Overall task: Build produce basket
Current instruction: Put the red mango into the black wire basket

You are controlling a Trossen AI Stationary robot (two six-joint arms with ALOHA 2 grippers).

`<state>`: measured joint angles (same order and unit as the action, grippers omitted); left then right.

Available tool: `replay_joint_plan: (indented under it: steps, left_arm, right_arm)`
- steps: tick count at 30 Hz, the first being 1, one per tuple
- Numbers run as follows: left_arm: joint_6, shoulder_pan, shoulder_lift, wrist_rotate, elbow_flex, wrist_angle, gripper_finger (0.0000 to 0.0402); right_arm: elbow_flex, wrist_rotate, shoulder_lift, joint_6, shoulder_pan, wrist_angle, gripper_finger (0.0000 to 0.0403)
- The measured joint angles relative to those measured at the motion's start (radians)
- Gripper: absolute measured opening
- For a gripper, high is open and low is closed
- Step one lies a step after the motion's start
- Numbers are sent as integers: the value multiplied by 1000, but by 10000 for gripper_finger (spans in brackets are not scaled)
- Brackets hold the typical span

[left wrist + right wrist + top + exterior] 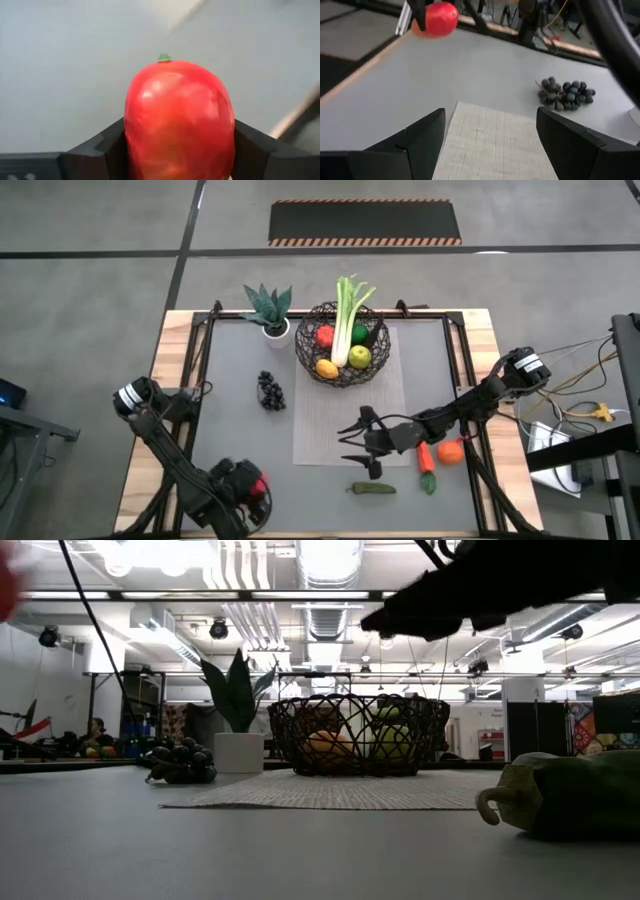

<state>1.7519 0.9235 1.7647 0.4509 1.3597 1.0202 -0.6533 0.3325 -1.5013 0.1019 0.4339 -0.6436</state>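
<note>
The wire basket stands at the far middle of the table on a pale mat. It holds a leek, a red fruit, a green one and a yellow one. Dark grapes lie left of the mat. At the near left my left gripper is shut on a red round fruit. My right gripper stands open over the mat's near right corner, with nothing between its fingers. A carrot, an orange fruit and a long green vegetable lie near it. My left gripper pinches the red fruit by two opposite sides between its two fingers. The fruit's green stem end points away from the wrist. In the right wrist view the fruit hangs clear above the table.
A white pot with a spiky green plant stands left of the basket. The carrot's green top is at its near end. A dark frame runs along the table's left and right sides.
</note>
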Motion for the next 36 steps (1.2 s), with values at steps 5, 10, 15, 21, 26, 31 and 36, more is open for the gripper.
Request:
replay_joint_plan:
  steps: [5,10,15,21,26,31,36]
  left_arm:
    - [-425,-1,-9,415,43,-120,230]
    - [-695,-31,-18,559,18,-224,239]
    - [-805,-72,-19,622,5,-257,237]
    - [-1111,-130,-19,638,-44,-510,236]
    - [-1310,-183,-19,634,-96,-710,236]
    - [-1452,-221,-19,632,-143,-866,237]
    - [-1498,-240,-19,632,-147,-882,237]
  right_arm:
    - [0,-40,0,14,-1,-104,292]
    - [0,-105,0,14,0,-220,292]
    - [0,-108,-2,2,0,-338,292]
    - [-18,-107,-76,29,-3,-517,292]
    - [-75,-106,-158,53,-4,-590,292]
    - [-145,-95,-208,54,-4,-590,292]
    - [-158,-12,-211,50,-5,-556,292]
